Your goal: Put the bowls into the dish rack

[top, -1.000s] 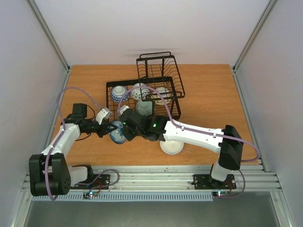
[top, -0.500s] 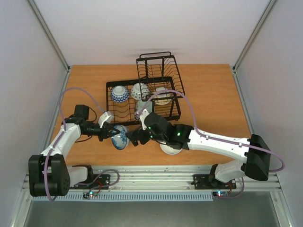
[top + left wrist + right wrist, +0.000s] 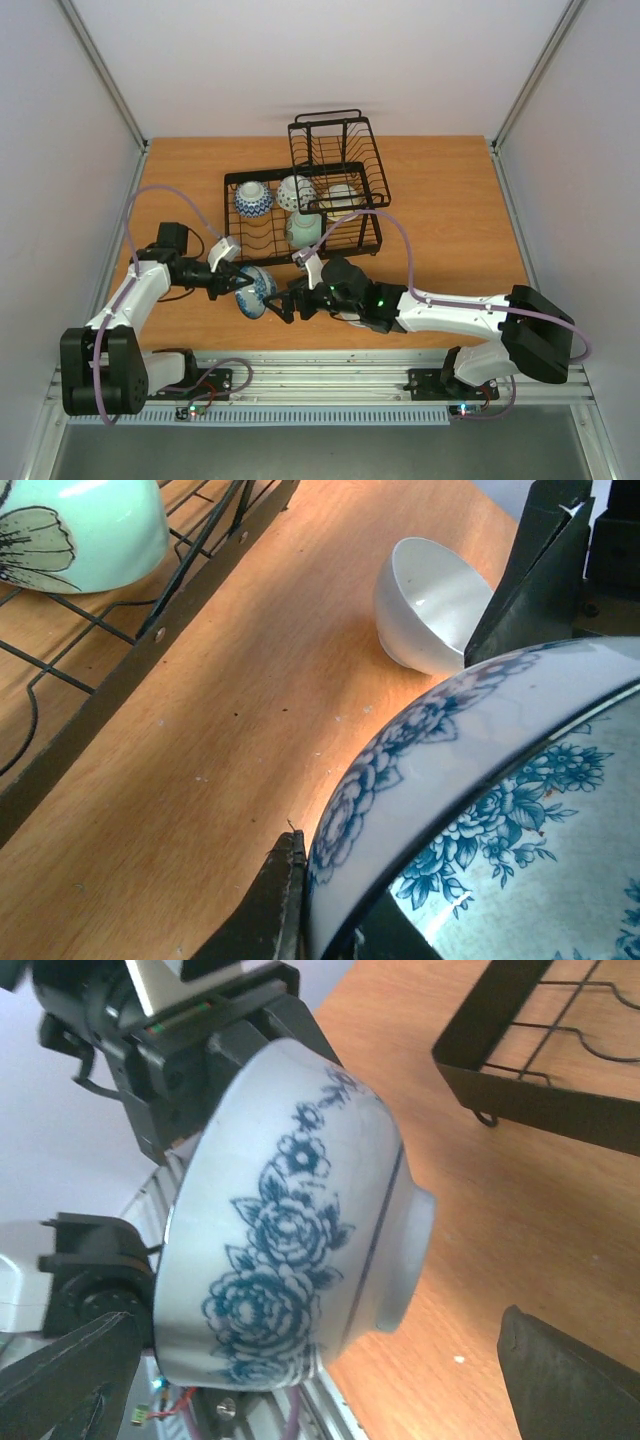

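Across the orange wooden table [image 3: 450, 210], a black wire dish rack [image 3: 300, 176] sits mid-table, its smaller raised basket [image 3: 338, 140] at the far right. The lower basket holds four bowls. A blue-patterned bowl [image 3: 253, 199], a white patterned bowl [image 3: 296, 192] and a cream bowl [image 3: 343, 196] stand in a row along the far side. A pale green bowl [image 3: 304, 230] with a flower drawn on it lies closer to the near rail. The right arm [image 3: 450, 305] stretches low and long along the table's near side, from its base at the right toward the left. The left arm [image 3: 135, 295] bends at the elbow and points its forearm to the right. Where the two meet, in front of the rack's near left corner, a blue-and-white bowl [image 3: 255, 291] hangs tipped on its side. The left gripper [image 3: 238, 283] has the bowl's rim pinched between its fingers [image 3: 275, 905]. The bowl's foot faces the right gripper [image 3: 284, 303], whose fingers [image 3: 565, 1380] stand wide apart just beside the bowl; whether they touch it cannot be told. A plain white bowl [image 3: 430, 600] rests on the bare wood near the right gripper, apart from the rack.
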